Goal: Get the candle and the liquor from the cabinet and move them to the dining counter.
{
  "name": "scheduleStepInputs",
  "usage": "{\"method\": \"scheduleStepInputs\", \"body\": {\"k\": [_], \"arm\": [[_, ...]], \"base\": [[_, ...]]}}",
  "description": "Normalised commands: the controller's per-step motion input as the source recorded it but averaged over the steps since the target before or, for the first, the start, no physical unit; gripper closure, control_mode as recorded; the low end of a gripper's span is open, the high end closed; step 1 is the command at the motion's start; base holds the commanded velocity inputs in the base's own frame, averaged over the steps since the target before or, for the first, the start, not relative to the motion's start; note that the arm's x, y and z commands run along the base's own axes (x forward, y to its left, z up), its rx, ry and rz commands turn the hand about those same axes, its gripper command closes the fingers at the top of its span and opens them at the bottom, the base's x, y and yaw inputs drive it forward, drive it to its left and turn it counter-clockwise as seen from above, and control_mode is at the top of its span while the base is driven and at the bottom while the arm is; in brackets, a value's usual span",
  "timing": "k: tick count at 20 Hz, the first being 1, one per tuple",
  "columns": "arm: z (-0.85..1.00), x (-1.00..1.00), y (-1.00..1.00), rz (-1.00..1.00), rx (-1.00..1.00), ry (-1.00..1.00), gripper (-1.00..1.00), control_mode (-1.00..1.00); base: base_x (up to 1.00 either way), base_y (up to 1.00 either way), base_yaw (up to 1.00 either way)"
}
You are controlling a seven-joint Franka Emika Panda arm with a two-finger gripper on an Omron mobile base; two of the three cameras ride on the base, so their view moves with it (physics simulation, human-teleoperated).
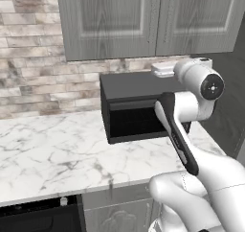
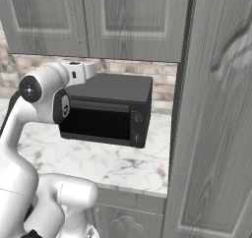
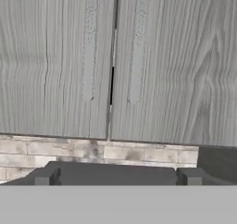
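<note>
The cabinet (image 3: 111,61) hangs on the brick wall (image 1: 28,68), its two panelled doors shut, so nothing inside can be seen; in the hand view it spans from nine to three o'clock, with the seam at twelve. Below it the marble worktop (image 1: 52,154) carries a black microwave (image 2: 106,111), door closed, contents not visible; no writing is legible. The gripper (image 3: 115,176) faces the doors, its jaws spread wide and holding nothing.
</note>
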Motion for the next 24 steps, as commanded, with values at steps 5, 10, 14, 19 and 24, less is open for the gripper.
{"method": "scheduleStepInputs", "body": {"k": [5, 10, 14, 19, 24], "arm": [[0.82, 0.07, -0.05, 0.0, 0.0, -0.02, -1.0, -1.0], [0.72, 0.05, -0.06, 0.0, 0.0, -0.02, -1.0, -1.0], [0.42, 0.07, -0.11, 0.0, 0.0, -0.05, -1.0, -1.0], [-0.1, 0.23, -0.1, 0.01, 0.0, -0.01, -1.0, -1.0], [-0.02, 0.43, -0.05, 0.04, 0.02, 0.0, -1.0, -1.0]], "base": [[0.0, 0.0, 0.0], [0.0, 0.0, 0.0], [0.0, 0.0, 0.0], [0.0, 0.0, 0.0], [0.0, 0.0, 0.0]]}}
